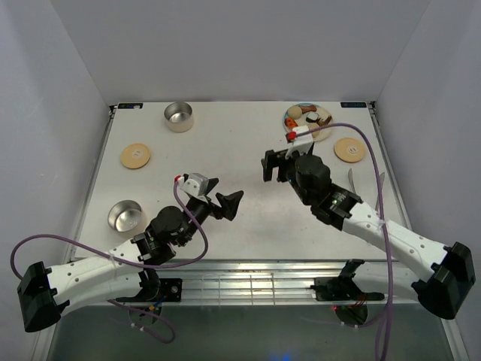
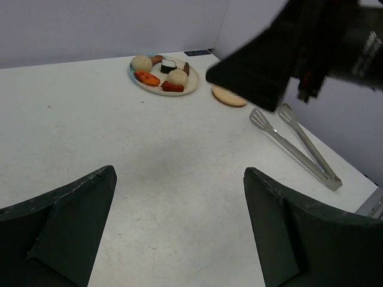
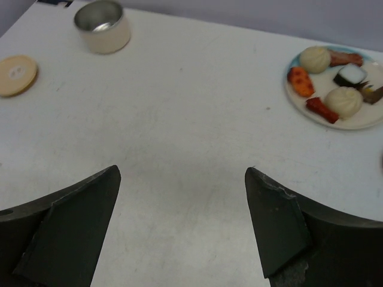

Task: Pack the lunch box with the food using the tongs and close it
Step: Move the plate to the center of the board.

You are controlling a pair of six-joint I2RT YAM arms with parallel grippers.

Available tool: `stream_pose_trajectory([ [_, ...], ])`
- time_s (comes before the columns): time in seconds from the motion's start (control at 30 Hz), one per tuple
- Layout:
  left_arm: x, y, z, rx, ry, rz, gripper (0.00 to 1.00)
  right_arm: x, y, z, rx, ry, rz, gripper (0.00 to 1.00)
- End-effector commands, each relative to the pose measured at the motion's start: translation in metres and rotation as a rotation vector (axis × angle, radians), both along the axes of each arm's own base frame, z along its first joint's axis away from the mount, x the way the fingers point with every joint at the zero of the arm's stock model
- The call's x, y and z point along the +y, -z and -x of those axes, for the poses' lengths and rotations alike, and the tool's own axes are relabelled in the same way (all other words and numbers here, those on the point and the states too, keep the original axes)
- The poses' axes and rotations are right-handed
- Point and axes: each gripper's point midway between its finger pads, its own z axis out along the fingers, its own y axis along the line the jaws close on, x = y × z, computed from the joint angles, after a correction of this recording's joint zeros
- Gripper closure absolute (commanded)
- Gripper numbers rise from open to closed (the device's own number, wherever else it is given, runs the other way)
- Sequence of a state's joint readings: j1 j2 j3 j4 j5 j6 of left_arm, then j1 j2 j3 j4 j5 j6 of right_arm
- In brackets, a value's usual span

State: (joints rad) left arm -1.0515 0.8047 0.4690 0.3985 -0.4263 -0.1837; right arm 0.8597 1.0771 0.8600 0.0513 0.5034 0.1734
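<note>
The lunch box stands apart in pieces: one steel tin (image 1: 179, 116) at the back left, a second tin (image 1: 125, 216) at the front left, one wooden lid (image 1: 135, 156) between them and the other lid (image 1: 349, 150) at the right. The food (image 1: 308, 116) lies on a cream plate (image 2: 185, 89) at the back right. The tongs (image 2: 296, 143) lie flat by the right edge, partly under my right arm in the top view. My left gripper (image 1: 225, 194) is open over bare table mid-front. My right gripper (image 1: 275, 167) is open left of the plate, holding nothing.
White walls close in the table on three sides. My right arm (image 2: 299, 48) hangs over the table near the tongs. In the right wrist view the back tin (image 3: 103, 25), a lid (image 3: 17, 75) and the plate (image 3: 359, 122) lie ahead.
</note>
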Motion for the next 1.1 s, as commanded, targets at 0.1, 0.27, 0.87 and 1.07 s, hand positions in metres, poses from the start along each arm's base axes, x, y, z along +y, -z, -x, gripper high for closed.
stream_pose_trajectory([
  [0.1,0.011,-0.003,-0.003,-0.028,-0.053,0.029,0.02,-0.069,-0.033,-0.112,0.009,0.284,-0.044,0.06],
  [0.27,0.011,0.008,-0.007,-0.019,-0.074,0.003,0.03,-0.11,0.003,-0.197,0.109,0.34,-0.032,0.14],
  [0.87,0.005,0.009,-0.006,-0.026,-0.047,0.006,0.04,-0.192,0.116,-0.292,0.37,0.355,-0.089,0.48],
  [1.07,0.003,0.01,-0.006,-0.026,-0.041,0.001,0.04,-0.142,0.112,-0.284,0.265,-0.001,-0.073,0.54],
])
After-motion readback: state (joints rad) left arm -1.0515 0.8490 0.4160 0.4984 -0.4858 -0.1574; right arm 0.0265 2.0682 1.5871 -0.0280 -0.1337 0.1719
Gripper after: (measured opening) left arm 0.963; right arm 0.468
